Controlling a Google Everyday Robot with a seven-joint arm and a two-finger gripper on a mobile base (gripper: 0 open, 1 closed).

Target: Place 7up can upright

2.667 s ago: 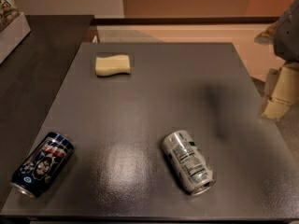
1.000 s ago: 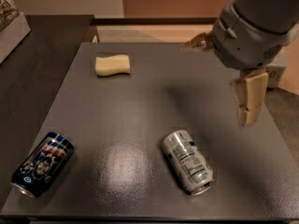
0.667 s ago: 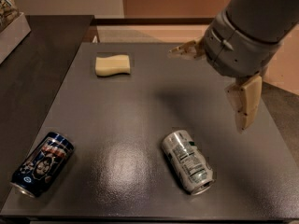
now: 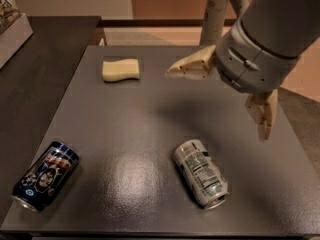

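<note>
The 7up can (image 4: pixel 200 172) is silver-grey with a white nutrition label. It lies on its side on the grey table (image 4: pixel 145 119), front right of centre, its open end towards the front. My gripper (image 4: pixel 220 101) hangs above the table's right half, behind and above the can, not touching it. It is open and empty: one cream finger (image 4: pixel 192 66) points left, the other (image 4: pixel 263 114) points down at the right.
A dark blue can (image 4: pixel 46 175) lies on its side at the front left corner. A pale yellow sponge (image 4: pixel 121 69) sits at the back left. A dark counter (image 4: pixel 35 59) adjoins the table on the left, with a box (image 4: pixel 10 24) on it.
My arm has swung in from the right edge and moved left over the table, towards the silver can. The cans and sponge have not moved.
</note>
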